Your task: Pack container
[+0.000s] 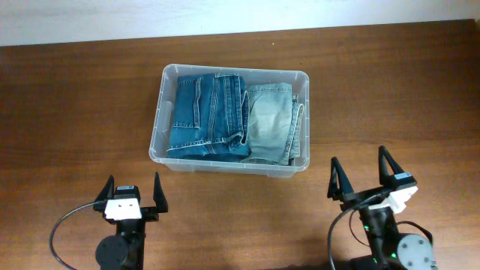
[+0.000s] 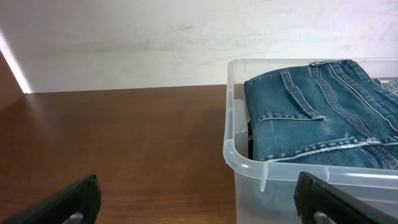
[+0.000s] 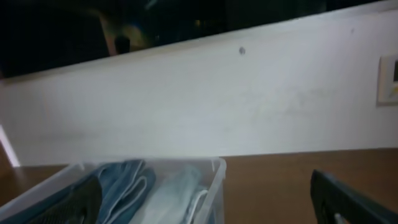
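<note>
The container (image 1: 225, 166) stands mid-table (image 1: 75, 112), with dark jeans (image 1: 208, 116) beside light jeans (image 1: 271, 124) inside. The left gripper (image 1: 133, 178) waits before it while the right gripper (image 1: 358, 155) moves, both with fingers wide apart, holding nothing.

The container's (image 1: 229, 70) floor is hidden under the dark jeans (image 1: 206, 112) and the light jeans (image 1: 271, 120). In the overhead view the picture's bottom edge cuts off both arms below the left end effector (image 1: 133, 181) and the right end effector (image 1: 358, 157). The table (image 1: 75, 112) runs out of sight at the left, right and bottom. The left wrist view shows only the tips of its fingers (image 2: 74, 200) and cuts the container off at the right and bottom. The right wrist view is blurred: the jeans' seams cannot be made out and the fingers there are dark smears. A pale plate (image 3: 388, 79) on the wall (image 3: 186, 106) is cut by the right edge, too unclear to identify.
</note>
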You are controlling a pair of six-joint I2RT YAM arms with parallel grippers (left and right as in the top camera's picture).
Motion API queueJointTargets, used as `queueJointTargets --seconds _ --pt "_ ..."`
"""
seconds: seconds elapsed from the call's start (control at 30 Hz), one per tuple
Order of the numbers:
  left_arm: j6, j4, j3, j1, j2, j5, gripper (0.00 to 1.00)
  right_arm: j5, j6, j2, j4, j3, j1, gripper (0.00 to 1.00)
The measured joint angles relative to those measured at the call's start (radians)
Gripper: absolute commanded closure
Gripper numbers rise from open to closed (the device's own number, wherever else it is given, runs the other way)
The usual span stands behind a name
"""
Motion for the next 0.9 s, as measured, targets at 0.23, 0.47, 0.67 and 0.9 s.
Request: queueJointTargets --seconds 0.23,0.47,0.67,0.9 --pt "0.000 0.000 0.000 0.000 0.000 0.000 0.00 0.001 0.000 0.000 0.108 -0.108 -0.029 0.01" --pt "0.000 0.000 0.000 0.000 0.000 0.000 0.01 0.004 -0.001 0.000 0.126 -0.133 -0.076 0.02" --pt "0.000 0.000 0.000 0.000 0.000 0.000 0.00 0.004 -0.002 0.000 0.116 -0.158 -0.084 0.01" --pt "0.000 0.000 0.000 0.000 0.000 0.000 0.01 0.004 -0.015 0.000 0.044 -0.170 -0.084 0.01"
